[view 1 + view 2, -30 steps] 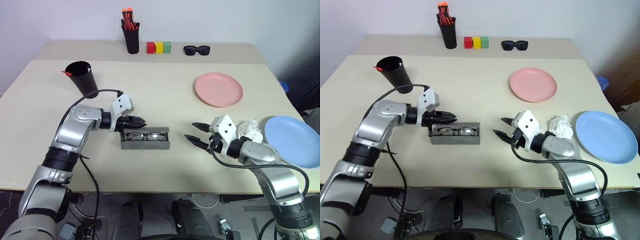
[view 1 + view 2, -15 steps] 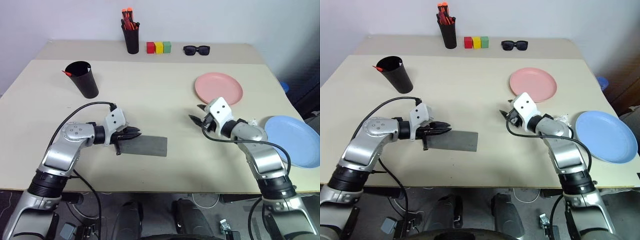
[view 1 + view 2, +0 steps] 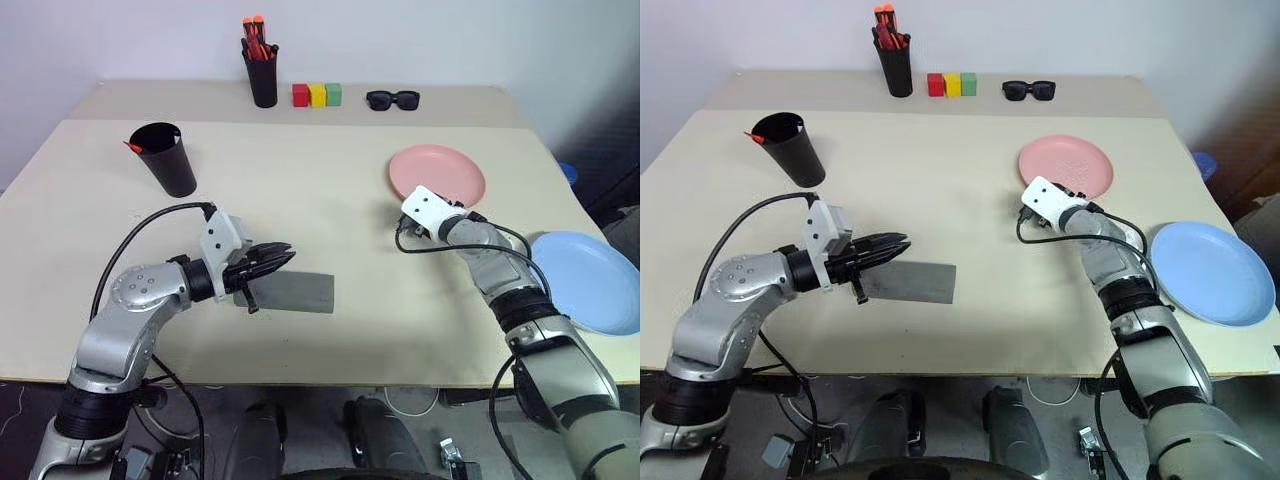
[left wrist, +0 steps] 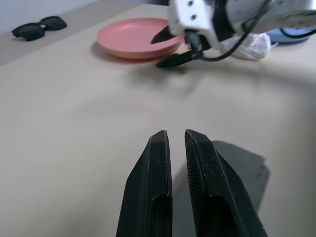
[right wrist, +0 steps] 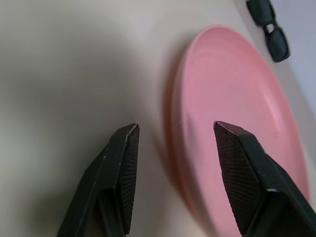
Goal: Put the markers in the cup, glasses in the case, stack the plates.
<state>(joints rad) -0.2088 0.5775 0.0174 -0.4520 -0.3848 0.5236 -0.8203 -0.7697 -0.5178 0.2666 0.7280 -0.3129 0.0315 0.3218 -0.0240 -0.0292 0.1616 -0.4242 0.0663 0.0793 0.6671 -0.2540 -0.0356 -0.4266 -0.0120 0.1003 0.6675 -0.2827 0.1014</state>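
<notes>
Plate stacking is the step in hand, judged from the layout. Landmark: the closed grey case [image 3: 292, 291], mid-table. The left gripper [image 3: 272, 259] hovers at the case's left end, fingers nearly together, grasping nothing. The right gripper [image 5: 175, 148], fingers parted and empty, straddles the near rim of the pink plate [image 3: 440, 176], which lies right of and beyond the case. The blue plate [image 3: 590, 280] lies far right of the case, well apart from the pink one. The cup [image 3: 165, 157] stands far left of and beyond the case. Next move calls for closing on the pink rim, then carrying it onto the blue plate.
</notes>
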